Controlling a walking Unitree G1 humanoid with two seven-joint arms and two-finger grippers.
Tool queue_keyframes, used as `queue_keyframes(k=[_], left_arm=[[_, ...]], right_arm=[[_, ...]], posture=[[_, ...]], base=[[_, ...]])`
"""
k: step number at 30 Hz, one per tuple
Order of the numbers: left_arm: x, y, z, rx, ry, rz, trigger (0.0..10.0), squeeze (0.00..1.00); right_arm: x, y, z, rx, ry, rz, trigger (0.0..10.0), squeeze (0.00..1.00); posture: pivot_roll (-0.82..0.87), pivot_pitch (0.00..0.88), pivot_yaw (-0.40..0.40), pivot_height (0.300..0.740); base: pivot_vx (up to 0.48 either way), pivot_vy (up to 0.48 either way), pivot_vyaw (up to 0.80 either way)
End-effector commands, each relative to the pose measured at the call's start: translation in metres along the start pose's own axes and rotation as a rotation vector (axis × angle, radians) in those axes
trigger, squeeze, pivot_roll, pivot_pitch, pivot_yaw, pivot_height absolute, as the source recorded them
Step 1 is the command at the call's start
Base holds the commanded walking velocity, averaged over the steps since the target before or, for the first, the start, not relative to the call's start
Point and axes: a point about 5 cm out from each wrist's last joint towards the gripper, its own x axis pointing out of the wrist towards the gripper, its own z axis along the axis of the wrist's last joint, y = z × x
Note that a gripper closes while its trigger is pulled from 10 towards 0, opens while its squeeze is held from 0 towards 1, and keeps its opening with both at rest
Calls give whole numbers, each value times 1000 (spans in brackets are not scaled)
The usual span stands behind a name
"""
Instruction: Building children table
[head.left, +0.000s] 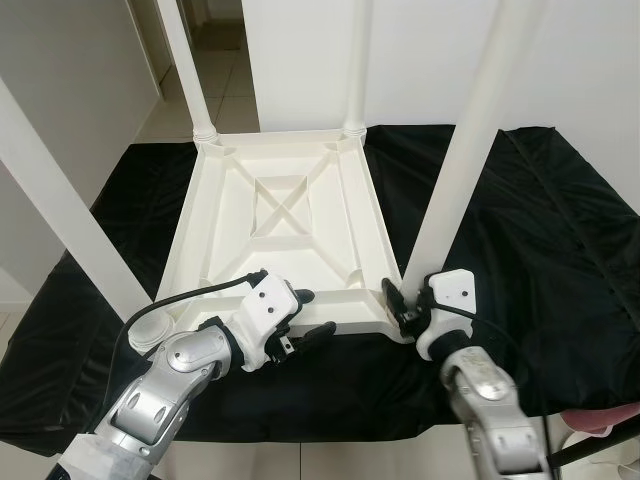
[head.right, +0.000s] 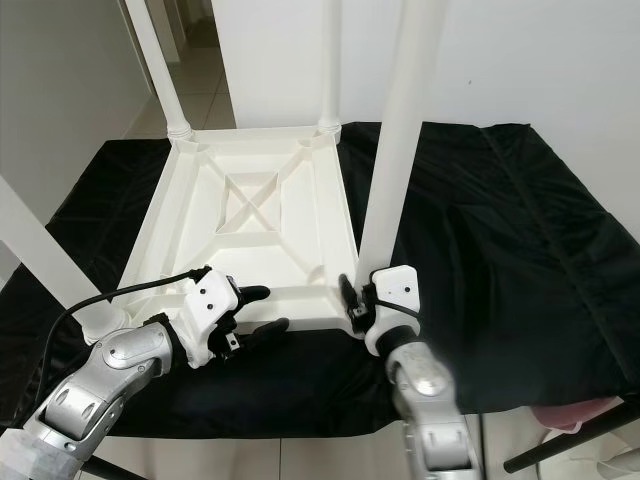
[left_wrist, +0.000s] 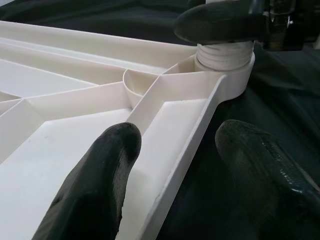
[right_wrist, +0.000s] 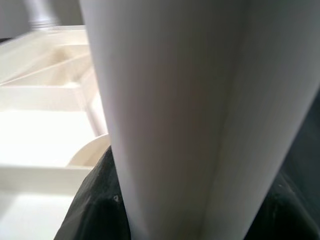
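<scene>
Fingers of the right gripper (head.left: 408, 300) are clamped on the base of the white plastic table leg (head.left: 465, 150) nearest the robot's right, just above the corner socket of the upturned white plastic children's tabletop (head.left: 290, 225). In the right wrist view, the leg (right_wrist: 200, 110) stands between the black fingers (right_wrist: 95, 200), which press on it from both sides.

Fingers of the left gripper (head.left: 305, 318) stand apart. In the left wrist view, one finger (left_wrist: 95, 185) lies over the inner ribbed face of the tabletop and the other lies outside the near edge rail (left_wrist: 187, 150), over the black cloth (head.left: 560, 240). The rail lies between them, unclamped; contact cannot be confirmed.

The tabletop lies underside up on the black cloth. Two further white legs (head.left: 195, 70) stand seated in the far corner sockets. A fourth white leg (head.left: 65, 210) rises on the near left, at the corner beside the left arm.

Risks, as judged:
- Leg tilt. The leg held by the right gripper leans slightly. If pushed or turned while off-axis, it may jam in the socket or fail to seat.
- Tabletop shift. With the left fingers not closed on the rail, the tabletop may slide on the cloth under load.
- Finger slip. The grip sits low on a smooth leg; twisting force may cause slip.
</scene>
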Motion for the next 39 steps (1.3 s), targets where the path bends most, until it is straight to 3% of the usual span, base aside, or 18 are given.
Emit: queue_keyframes(k=[1,19,20,22,23,26,31,32,39], left_arm=[[-3,4,-2,4,22,-9,10000,0],[-2,7,-1,12,23,-5,10000,0],[-2,7,0,13,20,-4,10000,0],[-1,8,0,14,17,-2,10000,0],[-1,8,0,15,16,-2,10000,0],[0,4,1,12,6,-6,10000,0],[1,2,1,11,3,-11,10000,0],[1,2,2,10,0,-11,10000,0],[3,-2,5,-15,-25,-25,10000,0]], right_arm=[[-2,0,-11,34,64,-78,10000,0],[1,12,-6,51,51,-172,10000,0],[1,13,-6,46,45,-157,10000,898],[2,14,-6,40,37,-137,10000,898],[2,14,-6,38,35,-133,10000,1000],[-1,10,-1,55,-22,-22,10000,1000],[-2,6,1,19,-35,32,10000,1000],[-3,2,1,6,-41,58,10000,0],[-2,-17,-1,-59,-57,191,10000,0]], posture=[[-75,49,87,740],[-68,42,87,740],[-69,40,85,740],[-69,40,85,740],[-69,40,85,740],[-70,27,75,740],[-71,24,72,740],[-74,18,67,740],[-83,18,77,740]], base=[[0,0,0],[0,0,0],[0,0,0],[0,0,0],[0,0,0],[0,0,0],[0,0,0],[0,0,0],[0,0,0]])
